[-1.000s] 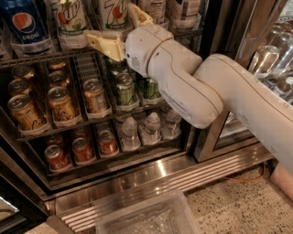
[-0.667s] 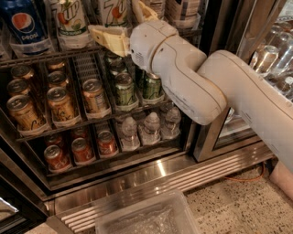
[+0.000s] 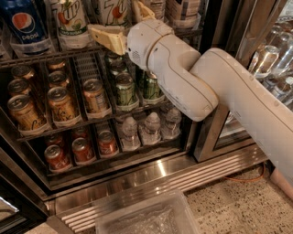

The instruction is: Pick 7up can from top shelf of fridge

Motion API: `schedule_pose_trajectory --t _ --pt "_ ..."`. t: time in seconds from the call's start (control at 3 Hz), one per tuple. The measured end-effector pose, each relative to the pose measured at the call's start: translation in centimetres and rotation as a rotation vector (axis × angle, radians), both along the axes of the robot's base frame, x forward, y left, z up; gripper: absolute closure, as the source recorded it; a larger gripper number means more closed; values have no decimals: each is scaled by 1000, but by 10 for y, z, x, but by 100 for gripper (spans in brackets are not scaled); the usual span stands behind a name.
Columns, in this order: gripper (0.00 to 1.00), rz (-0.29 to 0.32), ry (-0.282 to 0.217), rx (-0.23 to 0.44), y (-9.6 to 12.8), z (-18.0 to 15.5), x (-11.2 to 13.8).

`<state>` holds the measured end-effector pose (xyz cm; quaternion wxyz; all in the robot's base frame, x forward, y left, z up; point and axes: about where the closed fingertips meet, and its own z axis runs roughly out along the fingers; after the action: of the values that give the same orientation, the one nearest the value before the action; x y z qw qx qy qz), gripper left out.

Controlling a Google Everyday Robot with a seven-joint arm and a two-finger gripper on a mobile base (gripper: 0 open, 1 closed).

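Two tall white 7up cans stand on the top shelf (image 3: 46, 55) of the fridge (image 3: 151, 172), one to the left (image 3: 68, 18) and one in the middle (image 3: 112, 11). My gripper (image 3: 114, 17) is at the shelf front with its tan fingers spread. One finger (image 3: 107, 37) lies low and to the left of the middle can. The other (image 3: 144, 9) rises at the can's right side. The fingers flank the middle can without closing on it. The white arm (image 3: 183, 77) reaches in from the right and hides part of the shelf.
A blue Pepsi can (image 3: 23, 23) stands at the shelf's left. Below are racks of gold cans (image 3: 59, 98), green cans (image 3: 123, 87), red cans (image 3: 82, 148) and water bottles (image 3: 151, 128). A clear plastic bin (image 3: 142, 217) sits on the floor. A glass door with bottles (image 3: 270, 59) is at right.
The gripper and wrist have moved slightly at the top shelf. The fingers stay spread around the middle 7up can.
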<state>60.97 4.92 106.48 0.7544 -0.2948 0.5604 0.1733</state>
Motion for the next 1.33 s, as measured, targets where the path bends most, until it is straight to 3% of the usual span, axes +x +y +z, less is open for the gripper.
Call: schedule_pose_trajectory --t 1.33 --pt "25 -29 10 19 4 -3 11"
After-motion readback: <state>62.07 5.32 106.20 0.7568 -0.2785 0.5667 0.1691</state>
